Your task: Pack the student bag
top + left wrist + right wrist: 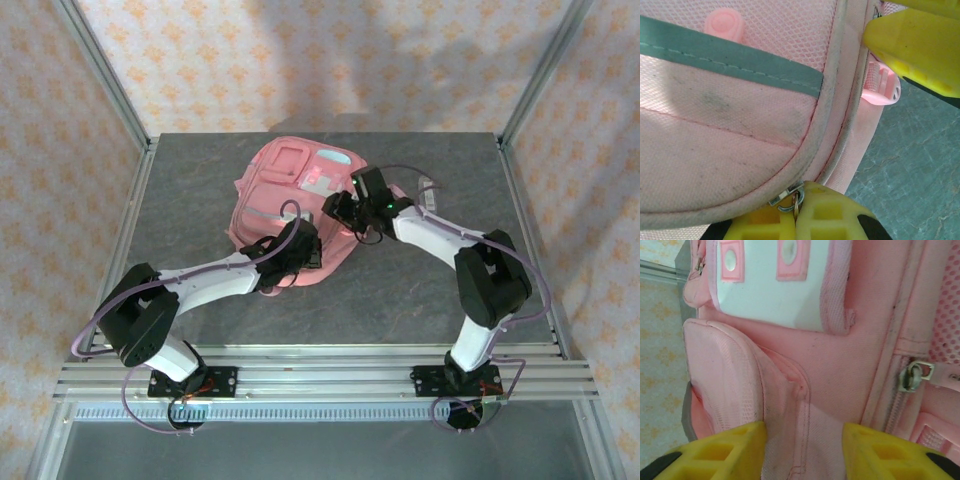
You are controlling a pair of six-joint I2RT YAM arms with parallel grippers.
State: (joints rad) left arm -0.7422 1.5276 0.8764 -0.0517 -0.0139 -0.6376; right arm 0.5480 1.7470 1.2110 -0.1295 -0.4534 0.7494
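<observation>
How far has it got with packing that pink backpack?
Done: hard to say; the backpack lies flat on the table, and nothing shows what's inside. In hand: the left gripper is pinched shut on a zip pull at the bag's edge, while the right gripper stands open over the bag's front. Left: running that zip; whether it's opening or closing, I can't tell.

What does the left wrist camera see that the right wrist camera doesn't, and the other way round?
Left wrist, not right wrist: the grey trim stripe, a pink buckle and the left gripper shut on a zip pull. Right wrist, not left wrist: the white patch, the patterned wall and a pocket fold between the right gripper's open fingers. Both: the pink student bag and yellow fingers.
</observation>
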